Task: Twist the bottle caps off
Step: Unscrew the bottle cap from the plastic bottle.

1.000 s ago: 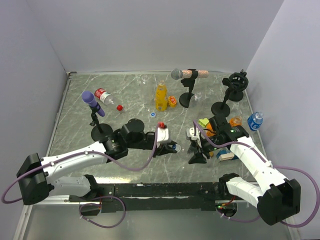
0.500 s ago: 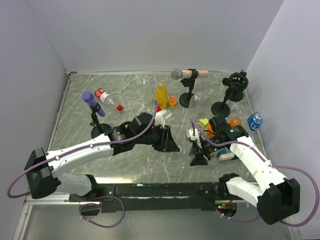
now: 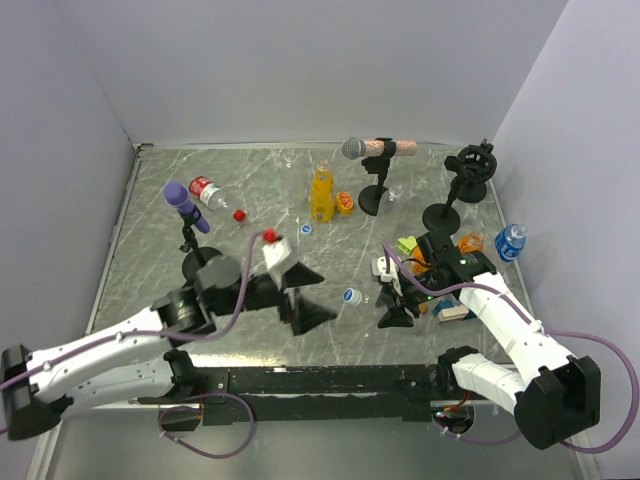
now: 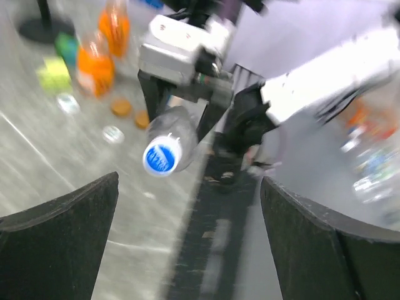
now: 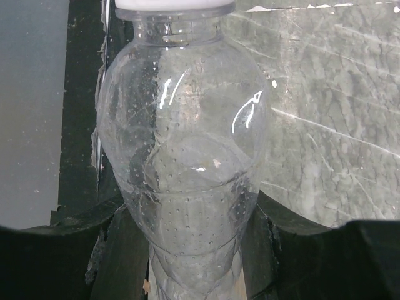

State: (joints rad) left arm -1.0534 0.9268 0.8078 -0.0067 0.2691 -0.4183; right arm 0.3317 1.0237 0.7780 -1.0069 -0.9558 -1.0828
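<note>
The cap (image 4: 161, 157) is on the neck of a clear bottle (image 5: 187, 156), and nothing shows whether it has been loosened. It is a small round plastic disc, blue and white on its top face and pale at the skirt. The bottle is thin and see-through, bulging at the shoulder and pinched at the waist, with a dimpled skin.

The right gripper (image 5: 187, 206) is clamped on the bottle's waist, a dark finger on each side. It holds the bottle off the table (image 3: 250, 180) and lying down. The long axis runs across the table from right to left, with the neck and cap pointing at the left arm.

The left gripper (image 4: 187, 187) faces that cap head-on, a little apart from it. Its black, rough-faced fingers are spread wide with nothing between them. In the left wrist view the cap sits between the two fingers but above their tips and slightly left of centre. That view is blurred.

The coming move likely turns on this offset. The free left gripper, which is the nearer one, would have to travel along the bottle's axis and line up with the cap before closing round it.

Farther back, a juice bottle (image 3: 321, 192) stands upright and a loose red cap (image 3: 239, 214) lies on the grey veined marble.
</note>
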